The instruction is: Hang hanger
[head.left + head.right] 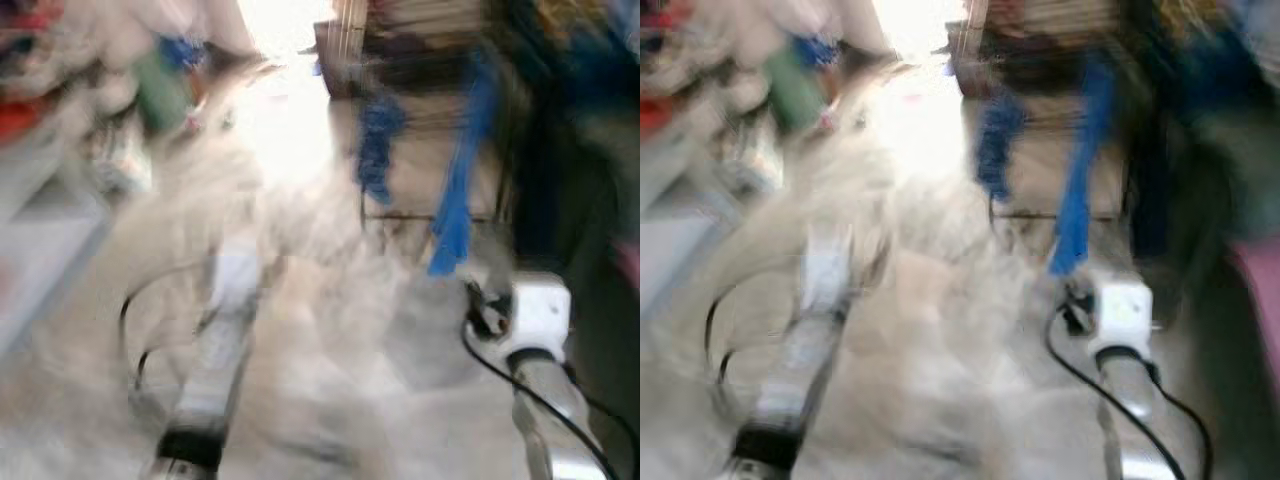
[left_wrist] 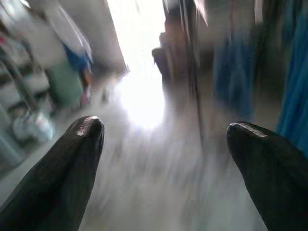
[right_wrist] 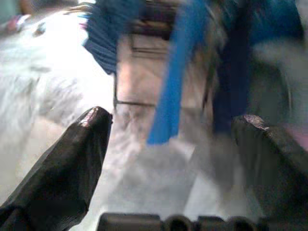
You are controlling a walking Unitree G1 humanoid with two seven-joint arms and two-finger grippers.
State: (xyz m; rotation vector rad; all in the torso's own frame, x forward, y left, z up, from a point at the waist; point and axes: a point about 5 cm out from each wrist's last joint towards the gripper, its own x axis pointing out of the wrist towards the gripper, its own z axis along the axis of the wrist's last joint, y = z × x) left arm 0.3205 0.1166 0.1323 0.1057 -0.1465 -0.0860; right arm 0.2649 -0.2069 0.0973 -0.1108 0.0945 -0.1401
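Observation:
Everything is blurred by motion. In the left wrist view my left gripper [image 2: 163, 130] is open, its two black fingers [image 2: 72, 163] wide apart with nothing between them, pointing at a bright floor. My right gripper [image 3: 175, 120] is open too and empty. It faces a long blue cloth [image 3: 175, 77] and a darker blue cloth [image 3: 108, 33], which hang from a low rack [image 1: 430, 215]. From the head, my left arm [image 1: 215, 350] reaches forward at lower left. My right arm [image 1: 540, 330] is at lower right, just below the blue cloth [image 1: 455, 190].
Shelves with coloured things [image 1: 40, 120] and a green object [image 1: 160, 90] line the left side. A glaring patch of light [image 1: 290, 120] lies on the pale floor ahead. Dark furniture [image 1: 570, 170] stands at the right, a wooden piece [image 1: 350, 50] at the back.

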